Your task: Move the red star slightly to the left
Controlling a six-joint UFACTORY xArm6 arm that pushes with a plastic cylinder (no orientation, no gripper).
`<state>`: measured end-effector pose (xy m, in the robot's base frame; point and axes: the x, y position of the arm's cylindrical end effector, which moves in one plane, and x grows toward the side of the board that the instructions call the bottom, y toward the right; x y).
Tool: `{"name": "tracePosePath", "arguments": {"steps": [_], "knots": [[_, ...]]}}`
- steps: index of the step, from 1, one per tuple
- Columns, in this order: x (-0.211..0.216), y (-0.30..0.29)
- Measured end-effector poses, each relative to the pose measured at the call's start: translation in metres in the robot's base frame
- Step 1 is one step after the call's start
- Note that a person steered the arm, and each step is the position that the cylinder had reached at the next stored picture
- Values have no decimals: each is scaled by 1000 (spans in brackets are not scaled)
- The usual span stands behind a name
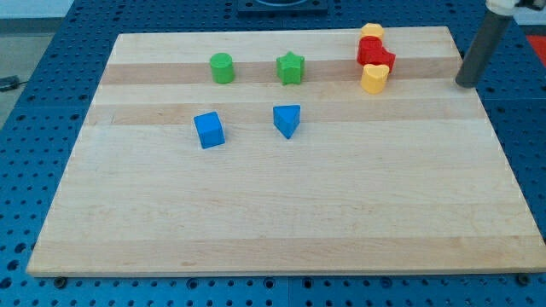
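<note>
The red star (375,56) lies near the view's top right of the wooden board (281,213). It is wedged between a red cylinder at its upper left and a yellow block (374,78) just below it, touching both. My tip (465,83) is at the lower end of the dark rod, at the board's right edge. It stands well to the right of the red star and a little lower, apart from every block.
A green cylinder (222,67) and a green star (291,67) sit at the top middle. A blue cube (209,130) and a blue triangular block (287,120) lie below them. Blue perforated table surrounds the board.
</note>
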<state>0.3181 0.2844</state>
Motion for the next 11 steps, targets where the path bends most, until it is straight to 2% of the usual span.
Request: {"name": "tracePosePath", "arguments": {"steps": [1, 3, 7, 9, 11], "knots": [[-21, -20], [-25, -72], [-25, -101], [-19, -98], [-17, -39]]}}
